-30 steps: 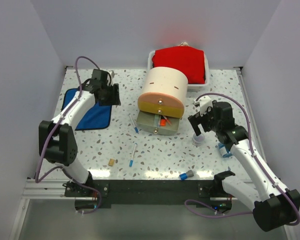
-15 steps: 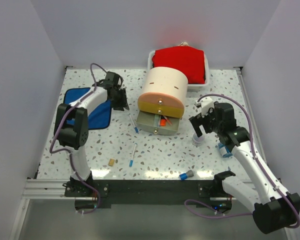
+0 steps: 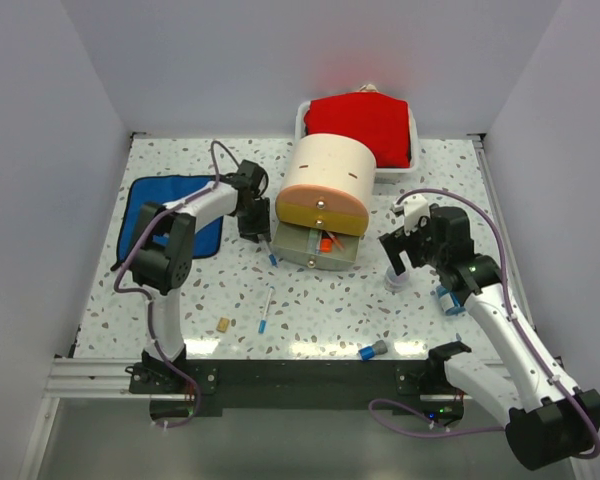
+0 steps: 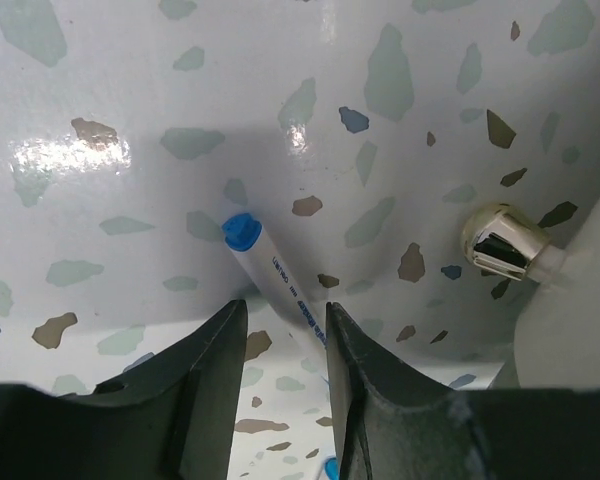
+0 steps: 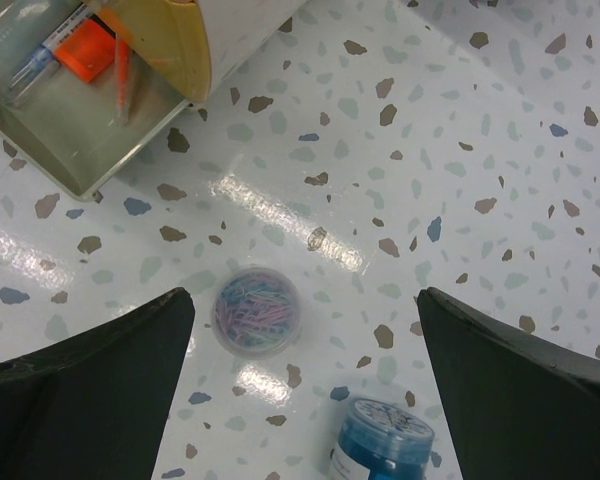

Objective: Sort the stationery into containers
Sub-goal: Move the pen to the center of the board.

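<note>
The cream half-cylinder unit (image 3: 325, 172) has a shut yellow-orange upper drawer (image 3: 320, 210) and an open lower drawer (image 3: 318, 246) holding an orange piece and pens. My left gripper (image 3: 256, 228) is low beside it. Its narrowly open jaws straddle a white pen with a blue cap (image 4: 276, 275), which lies on the table (image 3: 267, 245). My right gripper (image 3: 400, 255) is wide open above a clear cup of paper clips (image 5: 257, 310), and a blue tub (image 5: 385, 445) stands beside the cup. A second pen (image 3: 265, 311), a tan eraser (image 3: 222, 323) and a blue-grey cap piece (image 3: 372, 350) lie near the front.
A blue cloth (image 3: 170, 215) lies at the left. A white tray with a red cloth (image 3: 360, 128) stands behind the unit. A gold knob (image 4: 498, 245) shows close to my left fingers. The open drawer (image 5: 70, 100) shows at the upper left of the right wrist view.
My left arm has swung right from the blue cloth to the pen beside the open drawer. My right gripper has stayed about where it was, over the cup.
</note>
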